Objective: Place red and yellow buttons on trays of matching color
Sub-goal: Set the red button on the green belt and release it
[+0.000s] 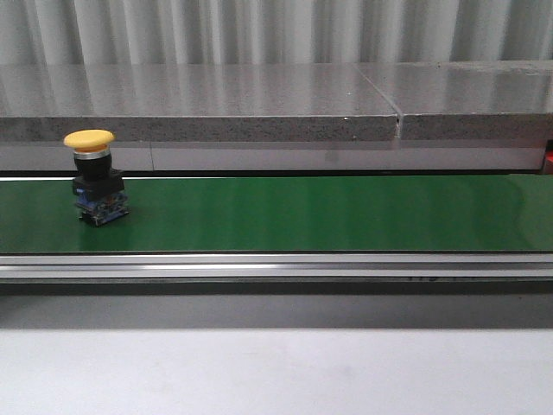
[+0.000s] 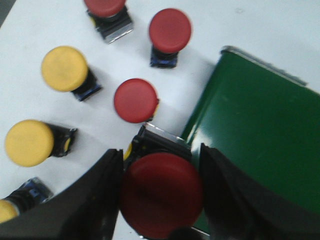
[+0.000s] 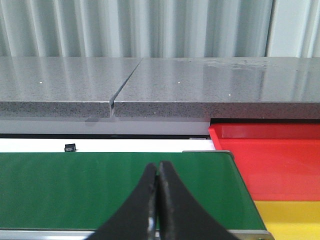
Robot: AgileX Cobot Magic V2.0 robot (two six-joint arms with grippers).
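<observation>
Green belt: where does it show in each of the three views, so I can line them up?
Front view: the green belt runs across the whole width at mid-height, a yellow button standing on it near the left end.
Left wrist view: one end of it fills the right side, beside the left gripper shut on a red button.
Right wrist view: it lies behind the shut right gripper and ends at the red tray.
Shared landmark: the belt itself.

This looks like a workshop or factory test line: a green conveyor belt (image 1: 302,212) in a metal frame runs left to right, with a speckled stone ledge (image 1: 199,117) and, probably, corrugated metal wall (image 1: 259,30) beyond.
</observation>
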